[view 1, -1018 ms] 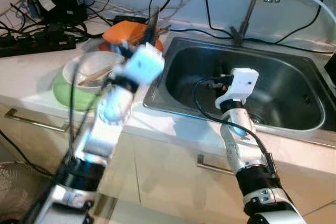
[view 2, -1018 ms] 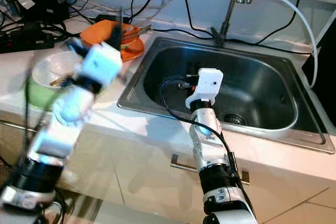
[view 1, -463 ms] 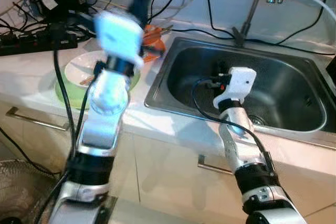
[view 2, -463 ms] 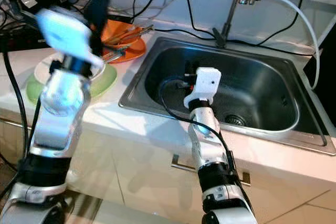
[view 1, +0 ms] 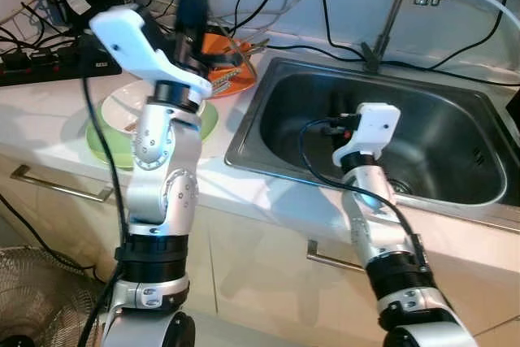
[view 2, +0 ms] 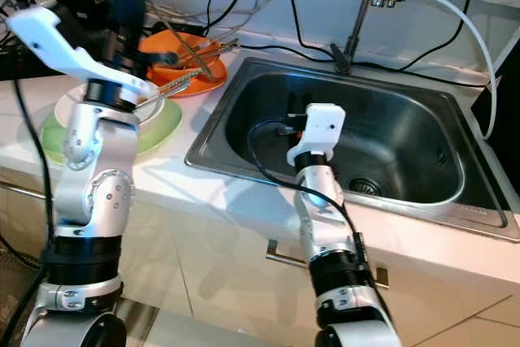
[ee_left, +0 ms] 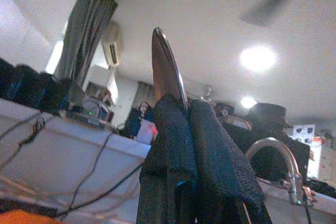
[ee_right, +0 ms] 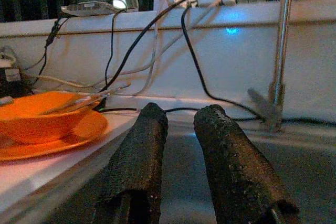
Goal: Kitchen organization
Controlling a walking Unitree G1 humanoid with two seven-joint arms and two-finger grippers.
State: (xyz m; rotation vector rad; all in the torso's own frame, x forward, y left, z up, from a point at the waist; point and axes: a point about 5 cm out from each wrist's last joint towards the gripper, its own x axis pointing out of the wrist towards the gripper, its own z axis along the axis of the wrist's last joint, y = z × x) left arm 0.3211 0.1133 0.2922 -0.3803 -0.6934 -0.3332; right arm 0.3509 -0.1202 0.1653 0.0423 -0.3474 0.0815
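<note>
Now our left gripper (view 1: 193, 2) has swung up above the counter, fingers clamped on a metal spoon (ee_left: 165, 65) pointing upward; a second ago that arm was already raised, near the orange dish. Chopsticks lie across the orange dish (view 2: 175, 61). Our right gripper (ee_right: 178, 166) hovers above the sink (view 1: 455, 132), fingers slightly parted, empty.

The kitchen was bright and my head pictures were sharp. Round ceiling lights (ee_left: 258, 59) glared, and my wrist pictures looked soft.
</note>
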